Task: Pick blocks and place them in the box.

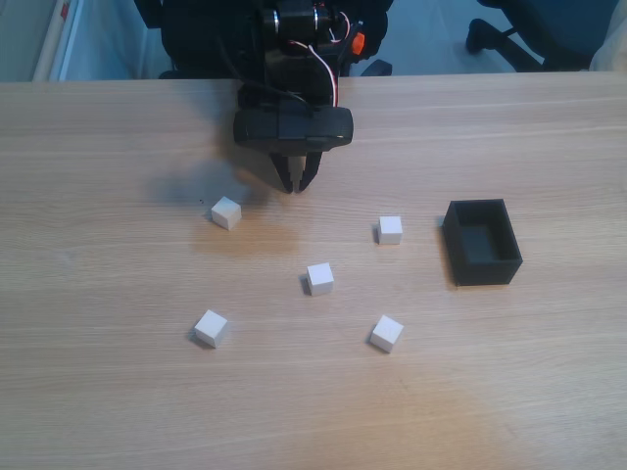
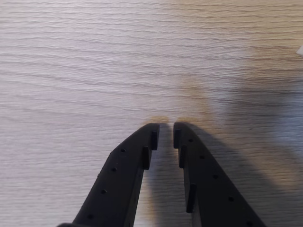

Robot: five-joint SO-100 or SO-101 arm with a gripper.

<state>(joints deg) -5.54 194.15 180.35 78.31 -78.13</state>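
In the wrist view the black gripper (image 2: 166, 132) fills the lower frame, its jaws nearly closed on nothing, a thin gap left, above bare wood table (image 2: 94, 56). In the fixed view the gripper (image 1: 297, 184) hangs near the far edge. Five white blocks lie well apart: (image 1: 225, 211), (image 1: 390, 229), (image 1: 319, 278), (image 1: 211, 328), (image 1: 386, 333) (open wood between them). The black box (image 1: 481, 241) sits at the right, empty.

My worktop (image 1: 118, 392) is pale wood with fine straight grain, a soft satin sheen; my hand (image 2: 166, 132) is matt black plastic, faintly layered, dotted with small holes; the blocks (image 1: 319, 278) look smooth matt white; the box (image 1: 487, 270) dull black.
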